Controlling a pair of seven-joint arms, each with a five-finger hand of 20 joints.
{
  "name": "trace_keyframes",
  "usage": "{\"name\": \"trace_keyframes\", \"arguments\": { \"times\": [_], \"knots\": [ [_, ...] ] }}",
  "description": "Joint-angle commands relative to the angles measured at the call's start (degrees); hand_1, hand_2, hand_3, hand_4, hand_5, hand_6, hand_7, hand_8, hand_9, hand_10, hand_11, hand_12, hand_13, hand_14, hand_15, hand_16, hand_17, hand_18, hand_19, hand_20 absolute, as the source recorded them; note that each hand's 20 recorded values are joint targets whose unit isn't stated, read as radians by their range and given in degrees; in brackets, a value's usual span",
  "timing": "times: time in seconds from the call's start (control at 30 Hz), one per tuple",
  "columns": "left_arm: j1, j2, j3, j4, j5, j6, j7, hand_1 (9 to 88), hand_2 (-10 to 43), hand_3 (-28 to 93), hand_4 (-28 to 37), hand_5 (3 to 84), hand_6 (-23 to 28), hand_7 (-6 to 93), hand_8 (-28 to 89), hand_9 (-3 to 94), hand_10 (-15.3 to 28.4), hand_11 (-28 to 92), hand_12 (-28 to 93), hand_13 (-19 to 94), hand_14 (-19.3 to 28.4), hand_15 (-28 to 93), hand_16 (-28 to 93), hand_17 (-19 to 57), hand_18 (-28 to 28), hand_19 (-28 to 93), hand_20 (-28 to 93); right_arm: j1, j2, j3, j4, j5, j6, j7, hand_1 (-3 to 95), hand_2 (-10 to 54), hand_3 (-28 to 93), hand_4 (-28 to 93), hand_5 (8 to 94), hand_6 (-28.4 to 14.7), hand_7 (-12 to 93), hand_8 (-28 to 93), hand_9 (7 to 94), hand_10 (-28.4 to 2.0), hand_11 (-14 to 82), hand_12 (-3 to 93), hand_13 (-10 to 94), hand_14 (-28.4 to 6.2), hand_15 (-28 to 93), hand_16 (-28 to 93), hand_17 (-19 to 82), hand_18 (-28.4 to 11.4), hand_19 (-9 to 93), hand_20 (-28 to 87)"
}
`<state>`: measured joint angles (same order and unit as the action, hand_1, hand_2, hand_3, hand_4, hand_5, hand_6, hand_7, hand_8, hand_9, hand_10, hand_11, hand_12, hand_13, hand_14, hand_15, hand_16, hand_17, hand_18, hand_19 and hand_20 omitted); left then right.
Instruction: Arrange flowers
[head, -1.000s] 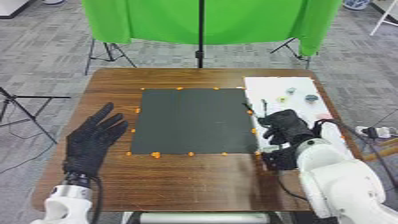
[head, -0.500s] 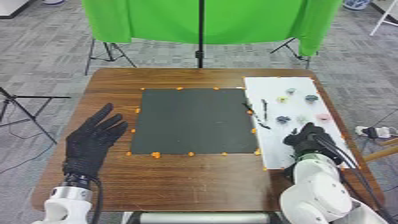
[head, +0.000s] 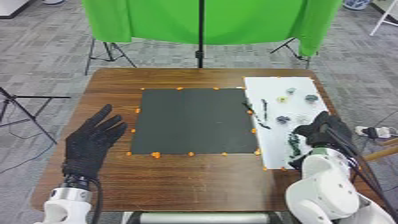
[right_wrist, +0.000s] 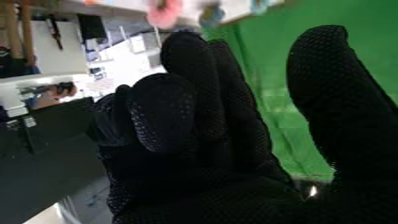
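Flower pieces on the white sheet, our right hand at its right edge.
In the right wrist view we see a pink flower (right_wrist: 164, 12) near a blue one (right_wrist: 211, 16), and the green curtain (right_wrist: 271, 95) beyond our right hand (head: 325, 131); its fingers are loosely bent, thumb apart, grasping nothing. In the head view our left hand (head: 92, 136) is by the table's left edge, fingers released and spread. On the white sheet (head: 266, 86), a yellow flower (head: 282, 99) and two grey-blue ones (head: 290, 91) (head: 311, 98) lie toward the far right corner, two dark stems (head: 265, 106) (head: 256, 117) along the left edge, a dark flower (head: 283, 119) near mid-sheet, and a green sprig (head: 294, 143) toward the near left corner.
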<state>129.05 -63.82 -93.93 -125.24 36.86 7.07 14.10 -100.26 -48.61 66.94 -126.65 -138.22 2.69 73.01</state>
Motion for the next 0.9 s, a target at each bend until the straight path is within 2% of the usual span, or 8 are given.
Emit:
{"name": "trace_keyframes", "arguments": {
  "times": [0.03, 0.3, 0.33, 0.63, 0.7, 0.77, 0.83, 0.9],
  "knots": [
    [1.17, 0.25, 0.16, 0.02, -0.53, 0.57, 0.79, 22.9, 5.5, 81, -25.7, 39.5, 9.3, 11.1, -9, 36.4, 19.9, 24, 11, 27, 27.9, 51, -8, -9.4, 25.8, 53, 11, -2.08, -0.21, 0.71, 1.99, 2.25, -2.22, 0.07, 37.4, -8.1, 75, -23, 63.7, -8.7, 15, -11, 67.1, -21.9, 54.6, 19.0, 69, -15.5, 81, 13, 42, -26.5, 93, 49],
    [0.84, 0.14, 0.26, -0.02, -0.47, 0.63, 0.25, 22.9, 5.4, 81, -25.6, 39.5, 9.3, 11.1, -9, 36.5, 20.0, 24, 11, 27, 27.9, 50, -8, -9.5, 25.8, 53, 11, 0.74, -0.37, -3.77, 6.24, 3.23, -4.18, -0.16, 37.6, -8.2, 75, -24, 62.9, -8.3, 15, -11, 66.8, -21.8, 54.5, 19.1, 69, -15.2, 80, 14, 42, -26.4, 93, 47],
    [1.03, 0.34, 0.28, -0.17, -0.57, 0.78, 0.52, 22.8, 5.4, 81, -25.6, 39.5, 9.3, 11.1, -9, 36.5, 19.9, 24, 11, 27, 27.9, 51, -8, -9.5, 25.8, 53, 11, 1.25, -0.69, -4.32, 6.84, 2.97, -4.96, -0.56, 37.7, -8.2, 75, -24, 63.5, -7.9, 15, -11, 66.8, -21.8, 54.5, 19.1, 69, -15.2, 80, 14, 42, -26.3, 93, 47],
    [1.52, 0.07, -0.36, -0.56, -0.49, 1.25, -0.09, 22.9, 5.4, 81, -25.6, 39.4, 9.2, 11.2, -9, 36.4, 19.9, 24, 11, 27, 27.9, 51, -9, -9.5, 25.7, 53, 11, 4.88, -2.20, -9.65, 11.53, 3.46, -8.31, -0.65, 39.7, -9.2, 74, -24, 68.5, -6.1, 17, -12, 68.6, -20.9, 54.7, 19.2, 69, -14.9, 79, 13, 42, -26.2, 93, 46],
    [1.70, -0.15, -0.50, -0.61, -0.60, 1.30, -0.09, 23.0, 5.5, 81, -25.7, 39.4, 9.2, 11.2, -9, 36.4, 19.9, 24, 11, 27, 27.9, 51, -8, -9.5, 25.7, 53, 11, 6.42, -1.55, -12.69, 13.38, 1.78, -6.17, -0.64, 41.4, -9.4, 74, -25, 70.4, -5.4, 17, -12, 70.3, -19.9, 54.9, 19.3, 70, -14.4, 79, 13, 42, -26.1, 93, 46],
    [1.74, -0.10, -0.52, -0.73, -0.66, 1.61, -0.17, 23.0, 5.5, 81, -25.6, 39.4, 9.3, 11.3, -9, 36.4, 20.0, 24, 11, 27, 28.0, 51, -8, -9.5, 25.7, 53, 11, 7.41, -1.52, -14.64, 15.28, 0.89, -7.14, -1.22, 45.6, -9.5, 72, -27, 74.2, -5.1, 18, -3, 73.5, -17.7, 53.9, 19.4, 72, -13.4, 78, 15, 44, -25.5, 93, 46],
    [1.48, -0.41, -0.48, -0.71, -0.49, 1.20, -0.59, 23.1, 5.4, 82, -25.1, 39.4, 9.3, 11.2, -9, 36.5, 20.0, 24, 11, 27, 28.0, 51, -8, -9.5, 25.8, 53, 11, 6.74, -1.70, -14.61, 15.19, 1.98, -6.86, -1.15, 53.2, -9.5, 67, -28, 80.7, -4.1, 21, 4, 79.4, -15.3, 51.5, 21.2, 76, -11.1, 76, 16, 47, -24.1, 93, 46],
    [1.53, -0.06, -0.55, -0.93, -0.50, 1.41, -0.12, 23.2, 5.4, 82, -24.5, 39.5, 9.3, 11.3, -9, 36.5, 20.0, 24, 11, 27, 28.0, 51, -9, -9.5, 25.8, 53, 11, 6.30, -1.52, -14.61, 14.61, 1.58, -6.27, -1.73, 56.5, -9.5, 66, -28, 86.5, -2.7, 23, 6, 86.7, -13.2, 48.3, 20.8, 81, -9.3, 74, 18, 52, -22.4, 93, 47]
  ]
}}
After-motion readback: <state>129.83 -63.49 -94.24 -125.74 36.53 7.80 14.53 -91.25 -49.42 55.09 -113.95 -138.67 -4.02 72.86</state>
